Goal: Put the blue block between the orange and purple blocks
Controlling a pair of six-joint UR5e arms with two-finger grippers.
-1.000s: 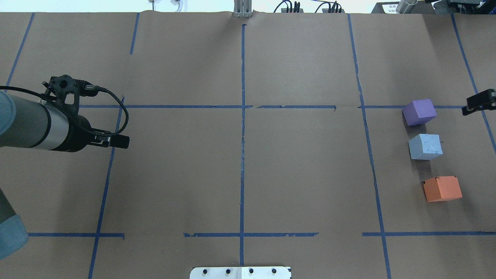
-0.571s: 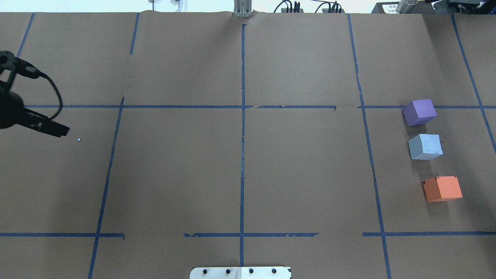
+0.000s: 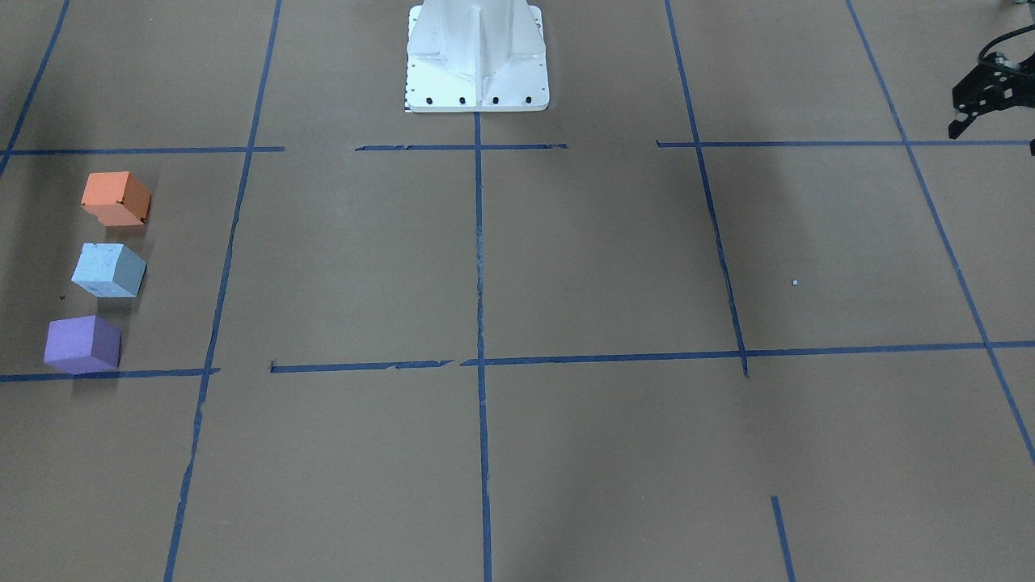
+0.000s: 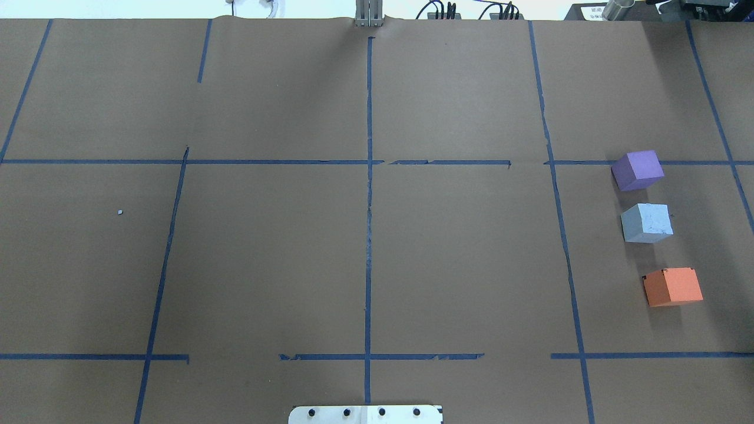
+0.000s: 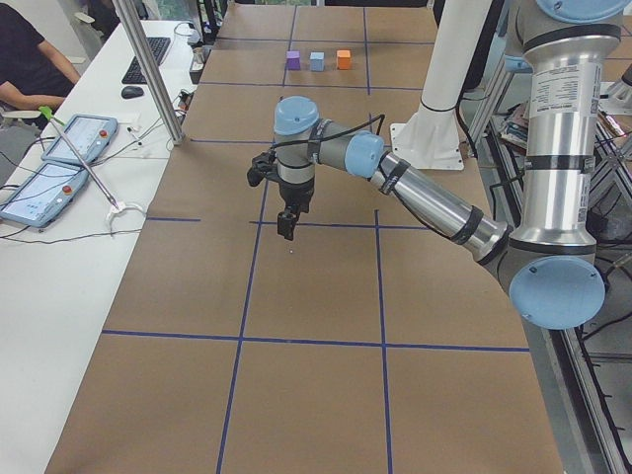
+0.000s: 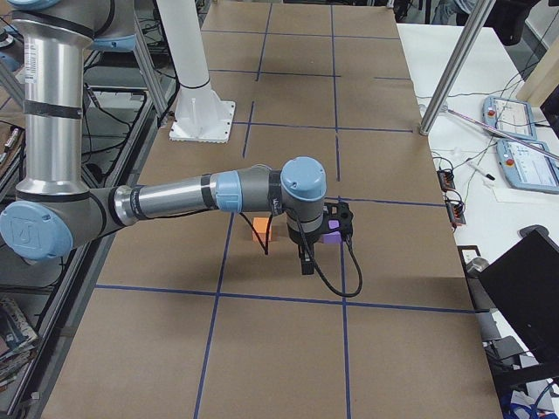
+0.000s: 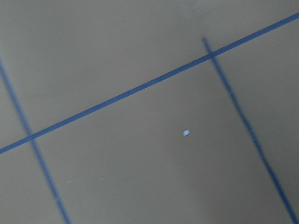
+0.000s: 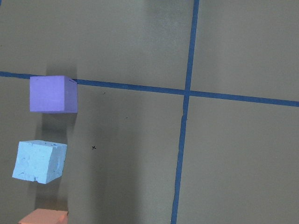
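Note:
The blue block (image 4: 647, 223) sits on the brown paper at the right, in a line between the purple block (image 4: 638, 170) and the orange block (image 4: 673, 287). All three stand apart from each other. The right wrist view shows the purple (image 8: 53, 94), blue (image 8: 39, 162) and orange (image 8: 43, 217) blocks below it at the left. No gripper shows in the overhead view. My left gripper (image 3: 961, 125) is at the table's far left edge, partly cut off; it is open. My right gripper (image 6: 304, 262) hangs near the blocks, empty; I cannot tell its state.
The white robot base (image 3: 477, 56) stands at the table's middle front edge. A tiny white speck (image 4: 119, 212) lies on the paper at the left. Blue tape lines (image 4: 369, 206) mark a grid. A side desk with tablets (image 5: 69, 138) and a metal post (image 5: 148, 69) flank the left end.
The left arm has drawn back to the left and out of the overhead view. The right gripper tip has left the right edge. The three blocks have not moved.

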